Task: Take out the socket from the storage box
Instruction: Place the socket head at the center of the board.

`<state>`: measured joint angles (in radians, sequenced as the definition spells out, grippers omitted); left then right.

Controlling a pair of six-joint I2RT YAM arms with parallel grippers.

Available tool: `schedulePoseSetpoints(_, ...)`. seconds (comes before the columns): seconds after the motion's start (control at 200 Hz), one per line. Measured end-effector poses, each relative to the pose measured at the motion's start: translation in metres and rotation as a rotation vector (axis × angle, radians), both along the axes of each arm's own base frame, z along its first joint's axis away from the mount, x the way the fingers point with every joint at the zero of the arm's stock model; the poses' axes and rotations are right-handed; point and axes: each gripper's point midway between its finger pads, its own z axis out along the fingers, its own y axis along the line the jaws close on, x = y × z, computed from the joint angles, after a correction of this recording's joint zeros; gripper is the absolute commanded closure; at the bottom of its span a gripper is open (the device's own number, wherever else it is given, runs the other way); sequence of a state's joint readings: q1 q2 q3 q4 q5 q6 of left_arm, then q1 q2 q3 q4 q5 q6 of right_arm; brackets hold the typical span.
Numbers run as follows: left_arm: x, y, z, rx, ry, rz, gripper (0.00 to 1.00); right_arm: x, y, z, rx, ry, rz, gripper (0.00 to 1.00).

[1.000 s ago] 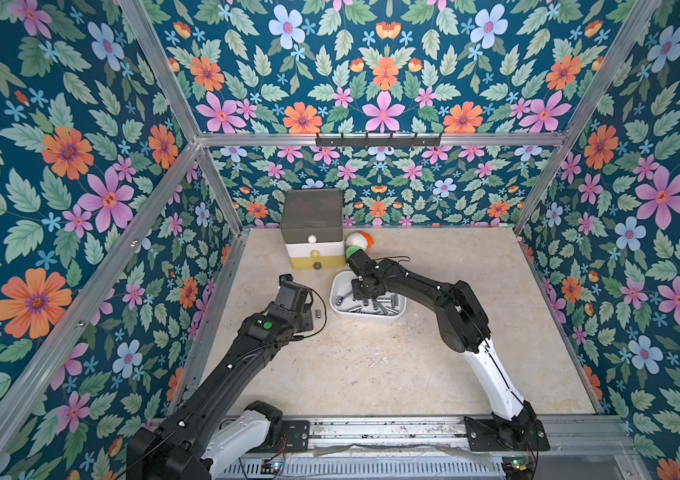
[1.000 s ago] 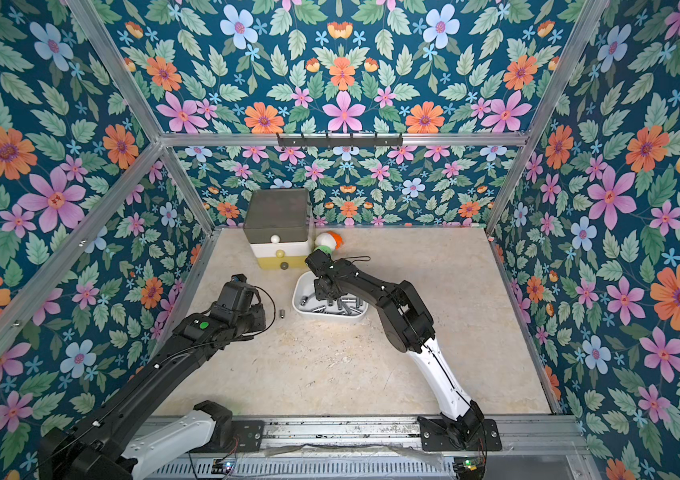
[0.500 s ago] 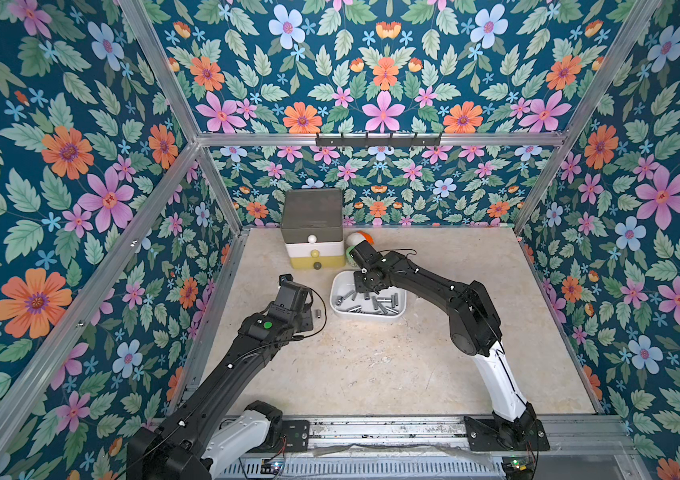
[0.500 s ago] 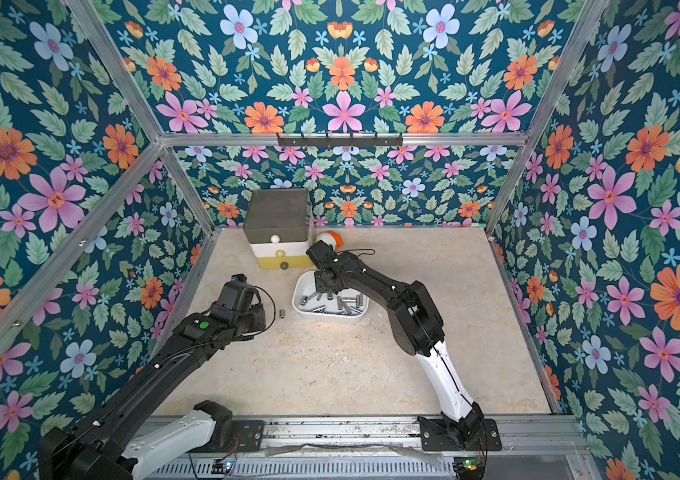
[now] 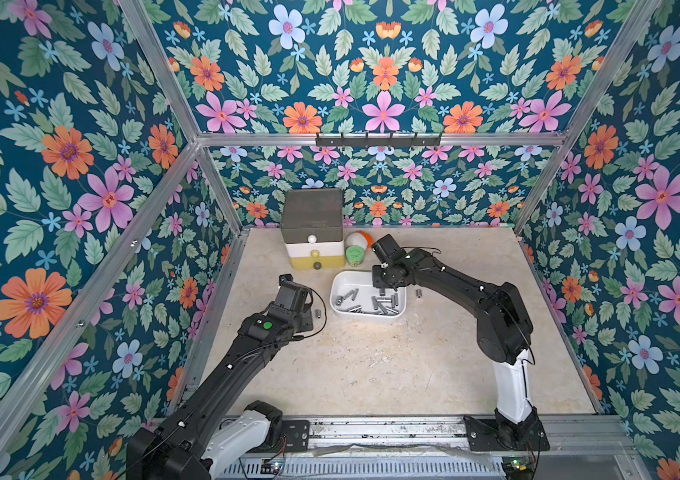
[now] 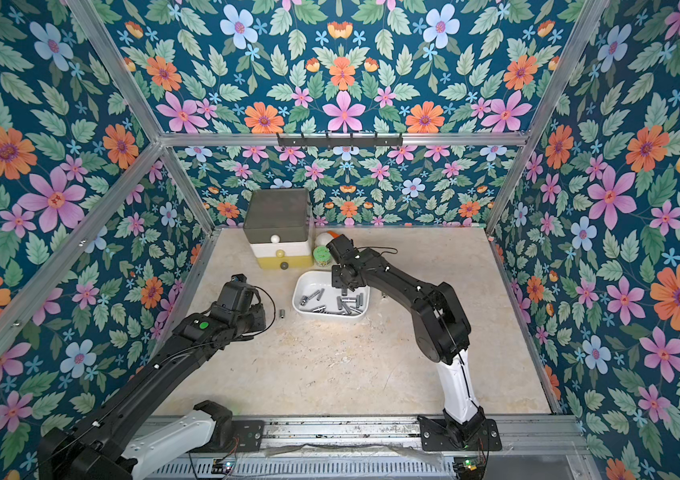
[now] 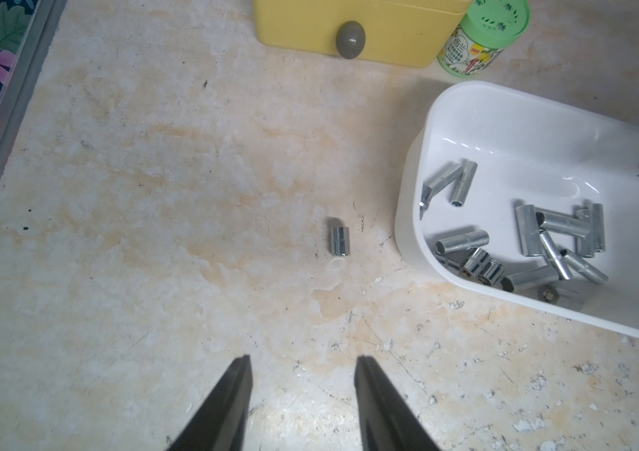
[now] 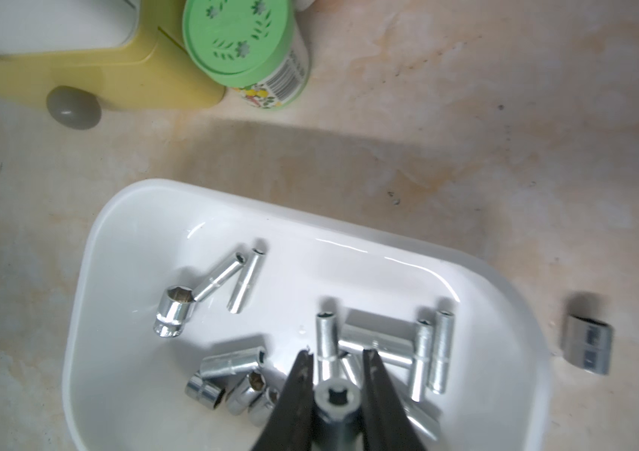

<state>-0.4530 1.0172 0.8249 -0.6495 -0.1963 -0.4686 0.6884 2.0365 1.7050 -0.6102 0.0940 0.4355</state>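
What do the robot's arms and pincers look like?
The left arm and right arm are black, with boxy joints and a white lowest segment. The left one carries a round green dot; thin black cables loop near both wrists. The left pincer and right pincer have two slim black fingers tapering to points.

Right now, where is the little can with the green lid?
In a top view the green-lidded can stands at the back of the table, just right of the yellow bottom drawer, behind the white storage box.
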Motion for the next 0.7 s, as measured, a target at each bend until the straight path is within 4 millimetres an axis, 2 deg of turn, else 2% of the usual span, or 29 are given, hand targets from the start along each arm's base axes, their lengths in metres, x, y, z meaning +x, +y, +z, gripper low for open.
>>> schedulePoseSetpoints(0.185, 0.0, 0.0, -0.001, 0.001, 0.002, -0.001, 0.5, 0.005, -0.074, 0.005, -0.004, -0.014, -0.121, 0.92)
schedulePoseSetpoints(0.3, 0.0, 0.0, -0.001, 0.001, 0.002, -0.001, 0.5, 0.002, -0.122, -0.011, -0.028, 0.011, -0.201, 0.92)
schedulePoseSetpoints(0.365, 0.0, 0.0, 0.0, 0.0, 0.0, -0.001, 0.5, -0.001, -0.14, -0.022, -0.047, 0.03, -0.221, 0.92)
schedulePoseSetpoints(0.5, 0.0, -0.001, 0.0, 0.0, 0.0, -0.003, 0.5, 0.002, -0.158, -0.041, -0.087, 0.054, -0.23, 0.92)
schedulePoseSetpoints(0.7, -0.001, -0.002, -0.001, 0.005, 0.003, -0.007, 0.5, 0.009, -0.163, -0.067, -0.15, 0.073, -0.208, 0.92)
